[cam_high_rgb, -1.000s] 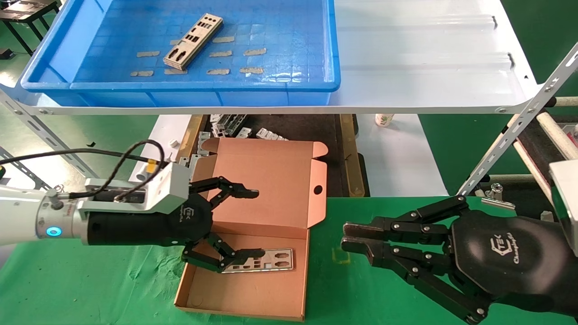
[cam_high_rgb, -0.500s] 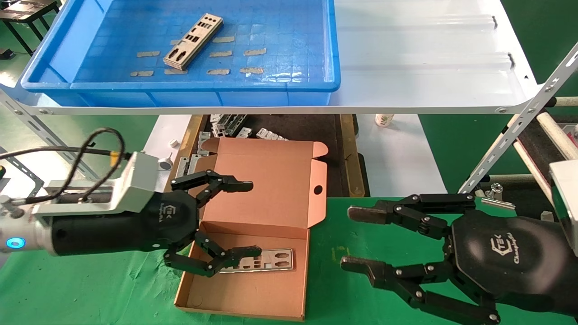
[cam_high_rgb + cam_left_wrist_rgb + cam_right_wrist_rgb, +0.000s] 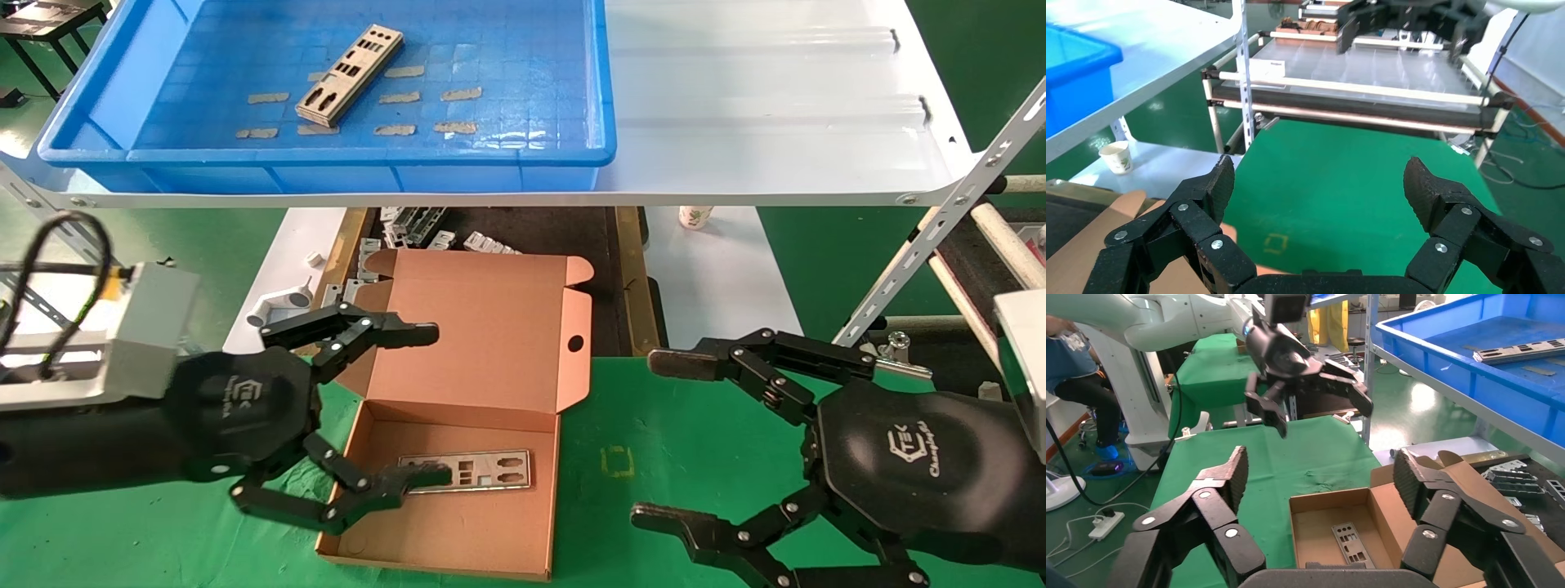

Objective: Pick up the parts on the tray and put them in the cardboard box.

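Withdrawn leftward, the left end effector point(image 3: 421, 404) is being held apart; one part point(image 3: 478, 471) is lying released in the cardboard box point(image 3: 458, 531), while the right end effector point(image 3: 662, 437) is spread wide.

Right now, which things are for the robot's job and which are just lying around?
For the job:
plate in box
plate in tray
tray
box
left gripper, open
right gripper, open

Lying around:
grey brackets
paper cup
tape scraps
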Controlling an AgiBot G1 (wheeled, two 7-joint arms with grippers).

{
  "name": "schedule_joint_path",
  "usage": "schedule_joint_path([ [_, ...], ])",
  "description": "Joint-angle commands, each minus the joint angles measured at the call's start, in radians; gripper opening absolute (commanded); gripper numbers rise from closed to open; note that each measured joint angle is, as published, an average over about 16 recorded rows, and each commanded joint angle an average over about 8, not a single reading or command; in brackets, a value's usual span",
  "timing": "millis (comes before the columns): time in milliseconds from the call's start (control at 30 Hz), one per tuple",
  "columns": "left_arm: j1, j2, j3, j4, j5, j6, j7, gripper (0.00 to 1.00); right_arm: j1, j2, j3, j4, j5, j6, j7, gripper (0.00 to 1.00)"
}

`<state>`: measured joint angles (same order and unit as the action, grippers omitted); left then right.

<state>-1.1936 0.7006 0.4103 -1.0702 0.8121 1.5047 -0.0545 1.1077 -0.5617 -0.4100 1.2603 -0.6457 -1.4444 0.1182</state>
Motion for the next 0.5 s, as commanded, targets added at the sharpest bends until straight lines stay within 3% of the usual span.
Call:
schedule_joint_path([
  [33,0.018,-0.014,-0.020,-0.033,-0.013,-0.001,-0.021,1.00,0.000,0.000,0.000,0.000,0.000,0.000,0.000,1.00],
  [500,0.129,-0.096,-0.142,-0.235,-0.089,-0.009,-0.140,1.00,0.000,0.000,0.000,0.000,0.000,0.000,0.000,1.00],
])
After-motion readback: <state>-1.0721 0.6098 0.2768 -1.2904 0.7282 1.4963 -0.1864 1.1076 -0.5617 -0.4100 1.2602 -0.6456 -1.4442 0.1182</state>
